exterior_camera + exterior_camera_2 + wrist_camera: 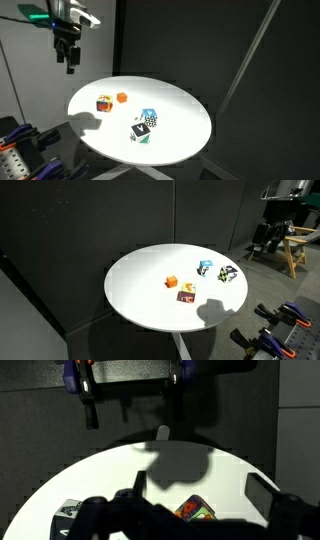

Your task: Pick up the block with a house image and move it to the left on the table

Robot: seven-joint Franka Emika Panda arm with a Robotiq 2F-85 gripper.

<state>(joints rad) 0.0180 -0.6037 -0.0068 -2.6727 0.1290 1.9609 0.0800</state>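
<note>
The block with a house image (103,103) sits on the round white table (180,110), near one edge and beside the small orange cube (122,97). It also shows in an exterior view (187,297) and in the wrist view (196,509), partly hidden by the gripper body. My gripper (70,66) hangs high above and off to the side of the table, open and empty. It also shows in an exterior view (269,242). In the wrist view the gripper's (200,488) two fingers stand wide apart, with the block low between them.
A blue-and-white cube (148,114) and a black-and-white patterned cube (142,130) lie nearer the table's middle. The black-and-white cube also shows in the wrist view (68,510). Dark walls surround the table. A wooden chair (296,252) is behind the arm.
</note>
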